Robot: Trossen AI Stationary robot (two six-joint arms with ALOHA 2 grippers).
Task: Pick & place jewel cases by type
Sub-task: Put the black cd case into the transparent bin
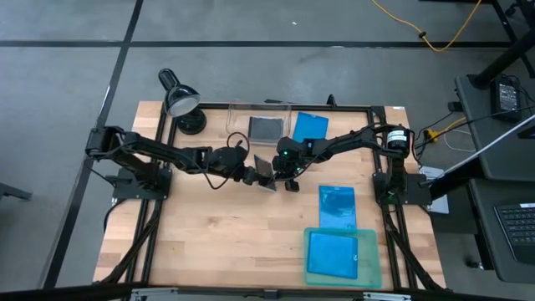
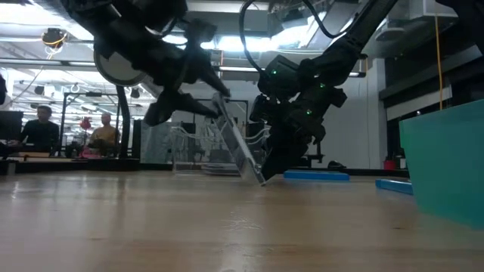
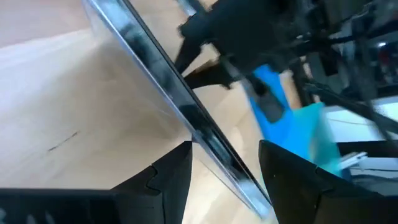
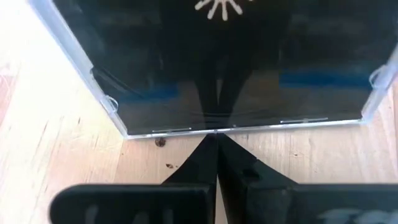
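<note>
Looking down, the left hand and right hand meet mid-tabletop around a tilted square jewel case. At table height, the case leans, one edge on the wood. The left wrist view shows spread fingers straddling its edge, contact unclear. The right fingers are clenched, tips against the case.

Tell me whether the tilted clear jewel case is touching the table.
Touching. The low view shows the clear jewel case leaning with its bottom edge resting on the wooden table, no gap beneath it.
</note>
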